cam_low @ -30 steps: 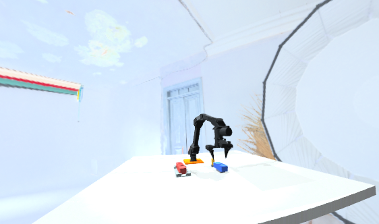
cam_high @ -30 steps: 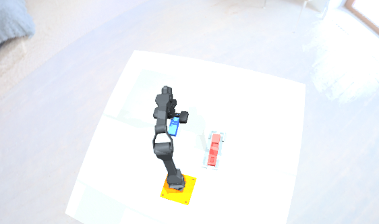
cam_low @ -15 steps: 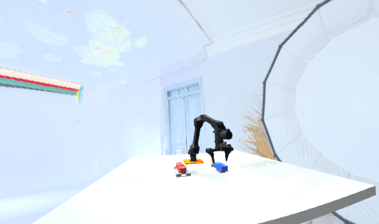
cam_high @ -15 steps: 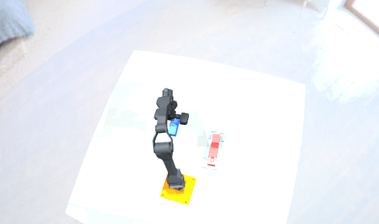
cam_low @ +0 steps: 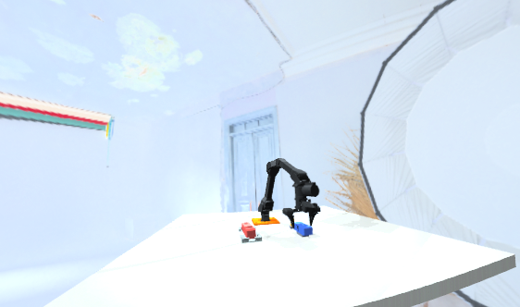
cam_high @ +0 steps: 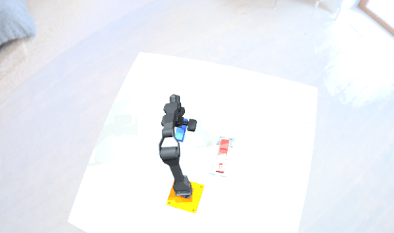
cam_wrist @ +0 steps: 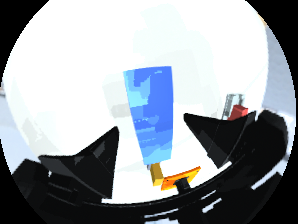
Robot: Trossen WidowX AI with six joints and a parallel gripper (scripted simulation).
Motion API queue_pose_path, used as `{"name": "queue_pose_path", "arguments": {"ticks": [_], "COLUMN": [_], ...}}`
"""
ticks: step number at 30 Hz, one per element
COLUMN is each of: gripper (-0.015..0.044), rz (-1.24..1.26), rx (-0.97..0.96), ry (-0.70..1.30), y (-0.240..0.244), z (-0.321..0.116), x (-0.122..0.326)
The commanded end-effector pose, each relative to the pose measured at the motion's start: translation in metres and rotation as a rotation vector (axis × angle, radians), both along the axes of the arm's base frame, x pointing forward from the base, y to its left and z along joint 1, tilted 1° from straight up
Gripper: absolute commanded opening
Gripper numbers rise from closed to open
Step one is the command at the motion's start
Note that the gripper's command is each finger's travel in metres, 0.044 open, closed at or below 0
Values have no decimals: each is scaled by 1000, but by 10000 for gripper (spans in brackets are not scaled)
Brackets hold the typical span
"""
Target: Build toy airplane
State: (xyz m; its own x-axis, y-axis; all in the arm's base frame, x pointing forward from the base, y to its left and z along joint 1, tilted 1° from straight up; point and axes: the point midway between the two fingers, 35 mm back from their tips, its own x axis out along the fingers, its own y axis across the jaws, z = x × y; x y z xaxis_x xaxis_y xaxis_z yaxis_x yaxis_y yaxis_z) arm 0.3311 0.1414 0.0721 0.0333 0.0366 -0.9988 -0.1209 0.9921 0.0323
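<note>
The red fuselage (cam_high: 223, 151) (cam_low: 248, 230) (cam_wrist: 239, 112) lies lengthwise in the pale grey cradle (cam_high: 232, 140) (cam_low: 252, 239). The blue wing (cam_high: 180, 134) (cam_low: 303, 229) (cam_wrist: 155, 110) lies on the table to one side of the cradle. The yellow tail fin (cam_wrist: 156, 174) is just beyond the wing's end in the wrist view; the arm hides it in the top view. My gripper (cam_low: 302, 226) (cam_wrist: 152, 123) is open and points down low over the wing, with one finger on each side of it and nothing held. Whether the fingertips touch the wing or table is unclear.
The arm's orange-yellow base plate (cam_high: 197, 201) (cam_low: 266, 221) (cam_wrist: 192, 175) is at the foot of the arm, past the tail fin as seen from the wing. The white table (cam_high: 263, 105) (cam_low: 172, 264) carries everything. The cradle stands beyond the right finger in the wrist view.
</note>
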Motion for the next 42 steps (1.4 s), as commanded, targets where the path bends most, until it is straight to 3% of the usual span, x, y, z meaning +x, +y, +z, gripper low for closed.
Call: {"name": "queue_pose_path", "arguments": {"ticks": [1, 5, 15, 22, 27, 42], "gripper": [440, 440, 177, 131, 0, 0], "rz": [-4, -4, -4, -4, 0, 7], "rx": [-1, -1, -1, -1, 0, 1], "ry": [7, 7, 7, 7, 7, 5], "y": [0, 0, 0, 0, 0, 0], "z": [-9, -13, -13, -13, -9, 31], "x": [-2, -2, -2, -2, -1, 3]}}
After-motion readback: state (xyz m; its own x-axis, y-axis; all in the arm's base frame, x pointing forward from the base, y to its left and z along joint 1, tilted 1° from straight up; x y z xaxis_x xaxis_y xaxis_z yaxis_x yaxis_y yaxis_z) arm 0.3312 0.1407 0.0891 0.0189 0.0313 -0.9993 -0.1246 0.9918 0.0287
